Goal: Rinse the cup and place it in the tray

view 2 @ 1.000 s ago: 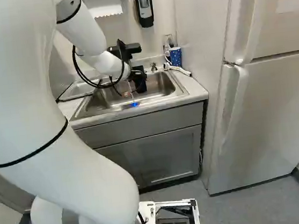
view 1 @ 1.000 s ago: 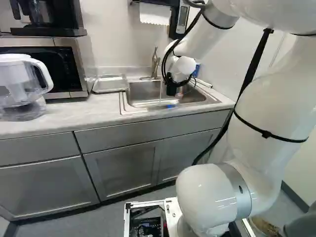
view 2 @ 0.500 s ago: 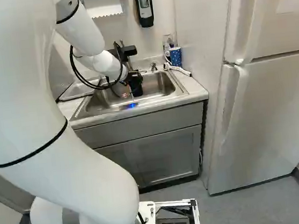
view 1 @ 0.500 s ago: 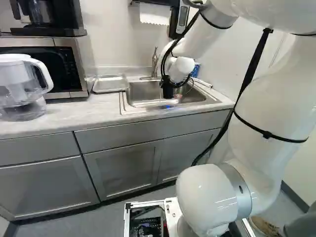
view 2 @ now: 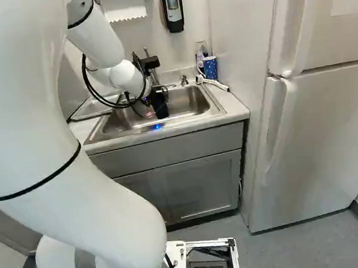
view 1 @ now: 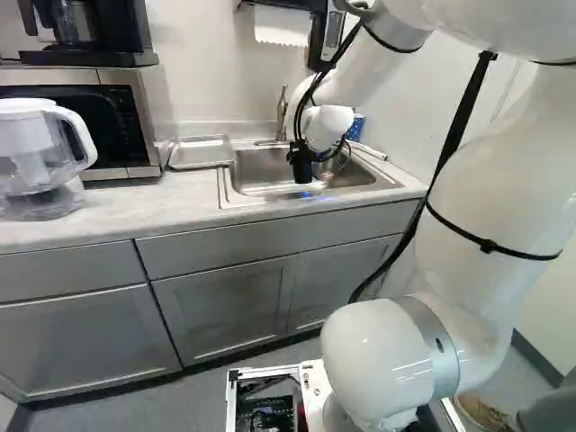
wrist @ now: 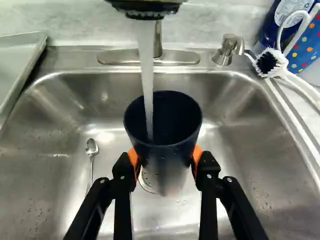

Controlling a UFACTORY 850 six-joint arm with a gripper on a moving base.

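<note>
Pale marbled backsplash (wrist: pixel 75 22) is rising behind a stainless-steel sink (wrist: pixel 47 145), where a robot's black gripper (view 1: pixel 300 154) is grasping a dark blue cup (wrist: pixel 168 154). Its two fingers are standing partly open, parted by the cup's width, with their orange pads (wrist: pixel 133 159) pressing the cup's wall from opposite sides. Between the fingers, the cup is sitting mouth up over the basin, and a stream of water (wrist: pixel 147 75) is pouring into it from the faucet (wrist: pixel 145 7) ahead of the gripper. A metal spoon (wrist: pixel 91 150) is lying on the basin floor, beside the gripper on the side nearer the metal tray (view 1: pixel 200 153). That tray is resting beyond the basin's rim, well apart from the gripper and cup. On the gripper's opposite side, farther ahead, a scrub brush (wrist: pixel 270 63) is lying near a polka-dotted blue cup (wrist: pixel 306 46).
</note>
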